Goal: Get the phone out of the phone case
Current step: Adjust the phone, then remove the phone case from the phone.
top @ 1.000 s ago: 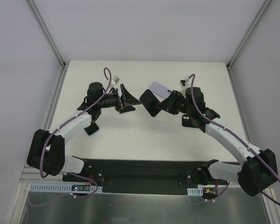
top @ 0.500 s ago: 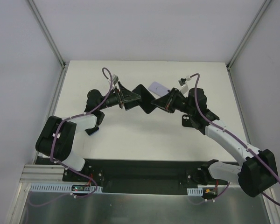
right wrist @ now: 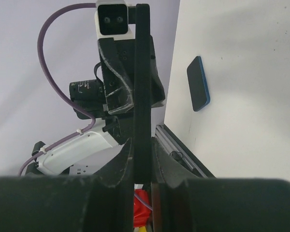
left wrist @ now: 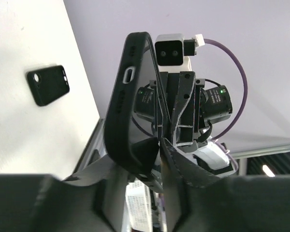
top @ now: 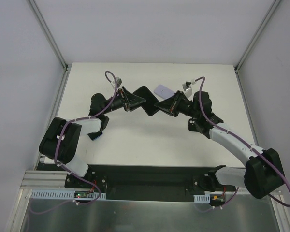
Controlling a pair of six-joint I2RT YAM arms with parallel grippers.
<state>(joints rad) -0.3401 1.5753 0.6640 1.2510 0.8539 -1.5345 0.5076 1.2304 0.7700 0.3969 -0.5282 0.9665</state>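
The phone case (top: 147,100) is gripped between the left claw (top: 133,100) and the right claw (top: 165,105), each closed on 1 end.

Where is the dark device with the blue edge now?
In the top view the blue-edged device lies on the table at the left, partly under the left arm, nearer the arm bases than the raised black case.
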